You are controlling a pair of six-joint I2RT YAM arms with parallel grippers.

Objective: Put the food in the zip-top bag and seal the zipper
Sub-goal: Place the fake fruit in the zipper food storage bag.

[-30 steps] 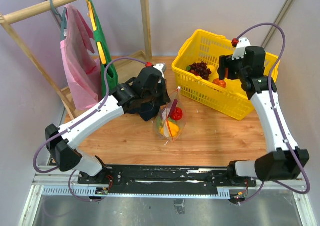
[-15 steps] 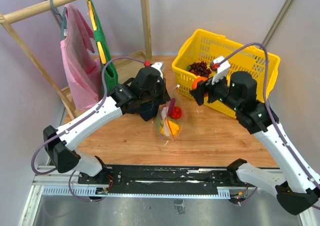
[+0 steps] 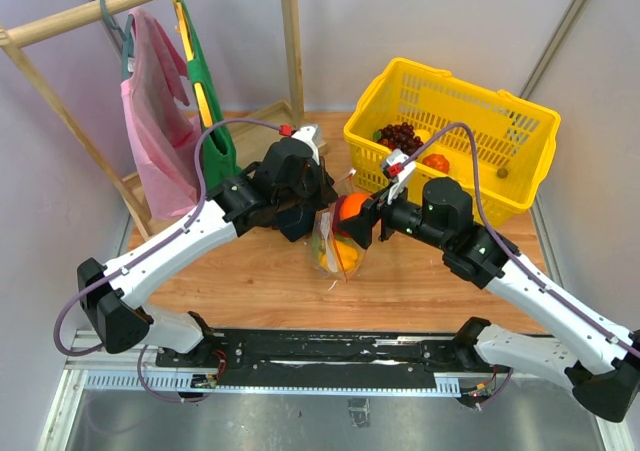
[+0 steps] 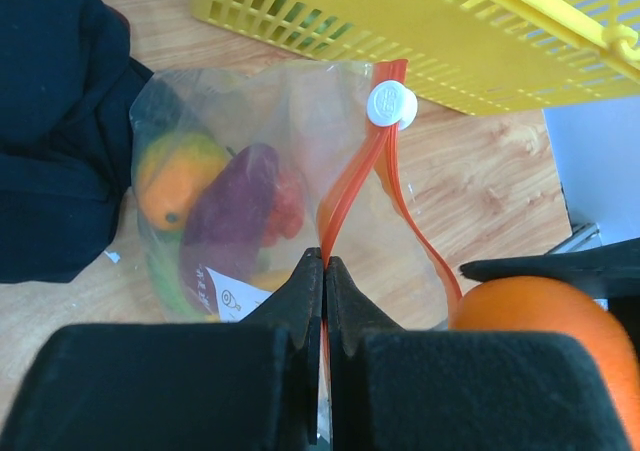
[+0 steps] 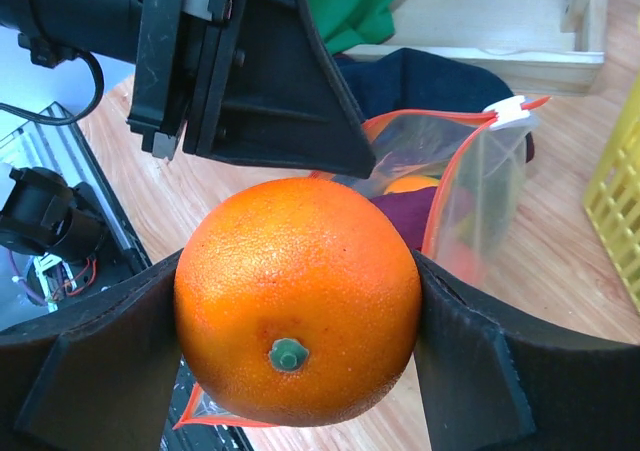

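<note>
Lowering the orange well means centring it over the gap between the two lips of the zipper and releasing only once it clears the strip; the left gripper, at eleven o'clock of the zip-top bag, has its jaws pressed fully together on one zipper lip, lifting the mouth apart; the right gripper, reaching in from two o'clock, is spread to fruit width and clamps the orange just above the opening.
</note>
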